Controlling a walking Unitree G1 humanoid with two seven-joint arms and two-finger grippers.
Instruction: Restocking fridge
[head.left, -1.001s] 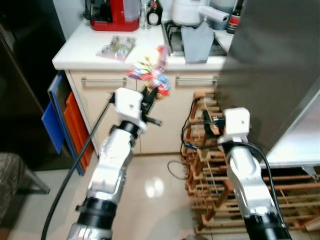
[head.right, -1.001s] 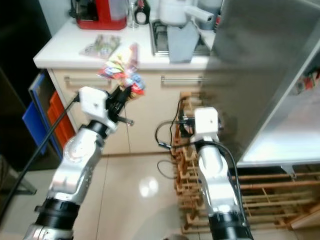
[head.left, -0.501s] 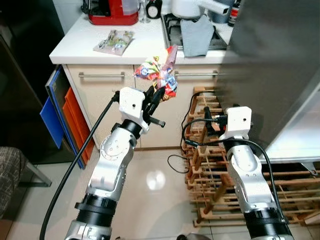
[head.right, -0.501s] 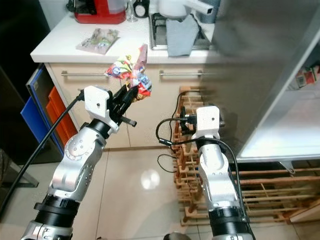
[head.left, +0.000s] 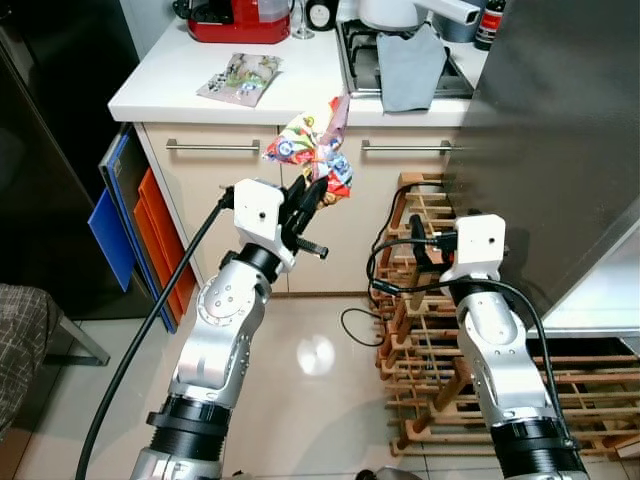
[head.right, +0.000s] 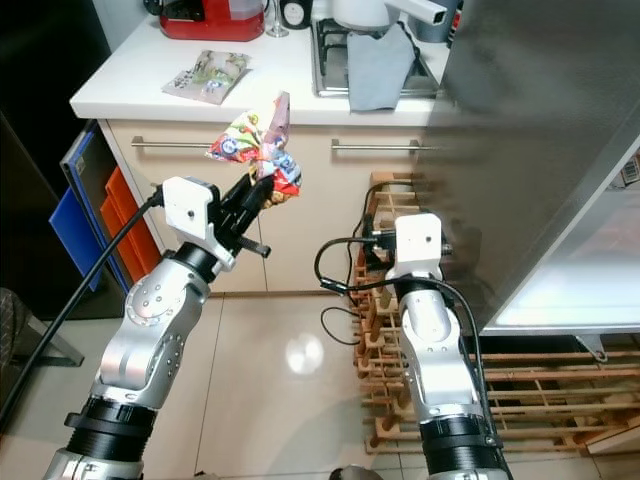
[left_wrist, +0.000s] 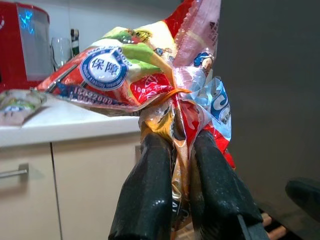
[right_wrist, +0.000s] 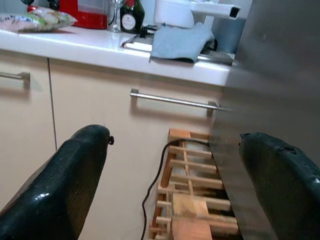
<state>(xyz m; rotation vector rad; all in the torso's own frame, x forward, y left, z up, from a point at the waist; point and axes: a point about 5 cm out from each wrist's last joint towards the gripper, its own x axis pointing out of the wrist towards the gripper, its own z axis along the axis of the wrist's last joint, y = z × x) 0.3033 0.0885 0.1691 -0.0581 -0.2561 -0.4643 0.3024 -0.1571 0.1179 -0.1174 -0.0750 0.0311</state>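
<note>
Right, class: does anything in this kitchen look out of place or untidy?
A loose black cable trails across the floor by the wooden rack. A grey cloth droops over the counter edge. Nothing looks spilled or broken.

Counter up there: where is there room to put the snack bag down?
The white counter is bare along its front edge, on both sides of the flat packet. The back is crowded with the red machine, and the stove with its grey cloth fills the right end. The left tool holds the snack bag.
</note>
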